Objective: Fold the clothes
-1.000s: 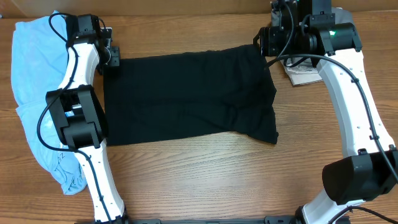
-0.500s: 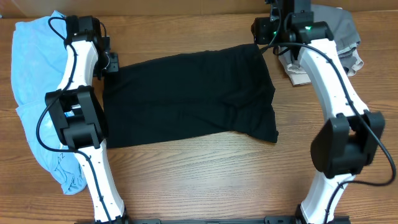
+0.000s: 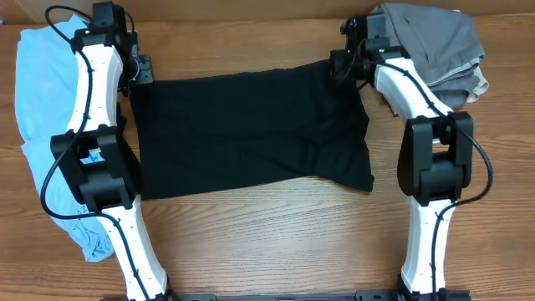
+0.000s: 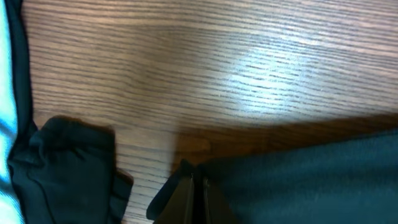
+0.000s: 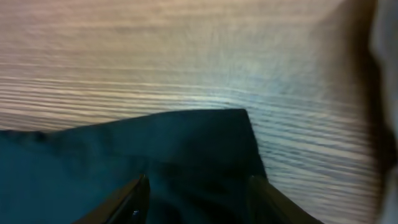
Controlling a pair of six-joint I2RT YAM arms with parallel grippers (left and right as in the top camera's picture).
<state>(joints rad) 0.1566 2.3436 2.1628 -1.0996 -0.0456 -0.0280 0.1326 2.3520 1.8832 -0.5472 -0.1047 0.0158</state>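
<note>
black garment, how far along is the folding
Done: the black garment lies spread flat, no fold in it. In hand: the left hand is shut on its far left corner; the right hand stands open over the far right corner. Left: every fold, plus the crumpled light blue clothes and grey garment at the sides.
</note>
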